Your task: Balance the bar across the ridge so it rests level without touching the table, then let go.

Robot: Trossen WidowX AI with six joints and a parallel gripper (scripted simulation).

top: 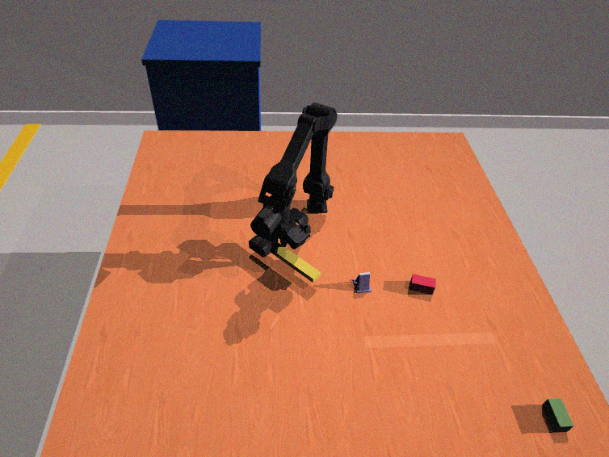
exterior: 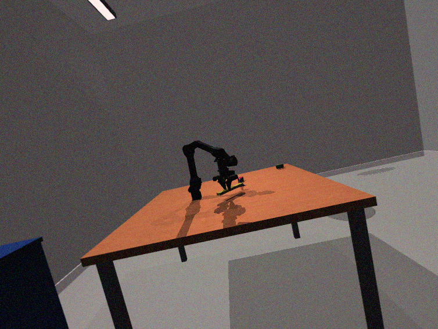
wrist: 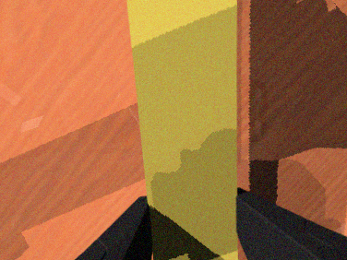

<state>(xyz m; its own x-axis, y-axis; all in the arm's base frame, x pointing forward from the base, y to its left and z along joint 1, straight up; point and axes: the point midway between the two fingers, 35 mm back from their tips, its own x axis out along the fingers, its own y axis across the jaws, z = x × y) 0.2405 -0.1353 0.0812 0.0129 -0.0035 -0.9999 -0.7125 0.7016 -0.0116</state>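
The yellow bar [top: 298, 264] [exterior: 231, 188] [wrist: 186, 115] is long and flat and lies low over the orange table [top: 196, 374] [exterior: 290, 198]. My gripper [top: 275, 248] [exterior: 226, 185] [wrist: 190, 202] is shut on the bar near its middle, and its dark fingers press both long sides in the wrist view. The ridge [top: 363, 282] is a small blue-grey upright wedge, to the right of the bar and apart from it. In the exterior view I can only make out a small speck where it stands.
A red block [top: 422, 283] lies right of the ridge. A green block [top: 557, 414] [exterior: 280, 165] lies near a table corner. A blue cabinet [top: 203, 73] [exterior: 24, 283] stands on the floor beyond the table. The arm's base [top: 317, 196] stands behind the bar.
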